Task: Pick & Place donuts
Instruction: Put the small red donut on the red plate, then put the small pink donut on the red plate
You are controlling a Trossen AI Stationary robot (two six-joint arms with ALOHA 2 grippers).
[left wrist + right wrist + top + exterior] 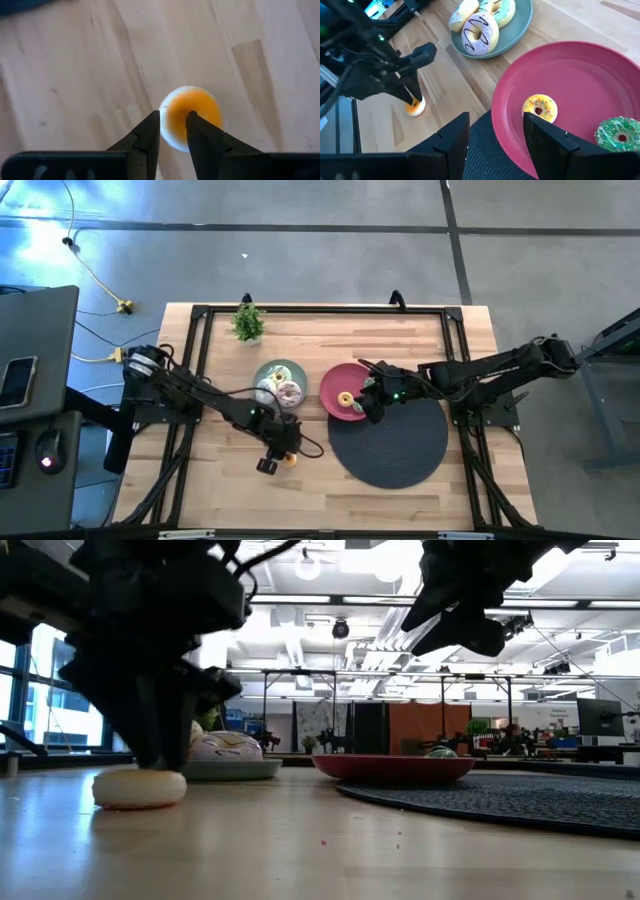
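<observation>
A small orange donut (200, 107) lies flat on the wooden table (220, 470), also visible in the low view (140, 788). My left gripper (173, 125) stands over it, pointing down, part open. My right gripper (495, 130) is open and hovers above the near edge of the pink plate (580, 75), touching nothing. That plate holds a yellow sprinkled donut (540, 107) and a green one (620, 132). The grey-green plate (520, 35) carries three larger iced donuts (480, 32). My left gripper is over one side of the orange donut's ring (172, 120), the two fingers not yet closed on it; one fingertip (192, 120) sits about at the hole, the other outside the rim. The fingers come from above, pointing down. The donut rests flat on the table.
A big black round mat (400, 445) lies beside and partly under the pink plate (335, 380). The grey-green plate (268, 370) sits left of it, and a small potted plant (248, 322) stands near the far edge. Bare wood stretches along the table's near left.
</observation>
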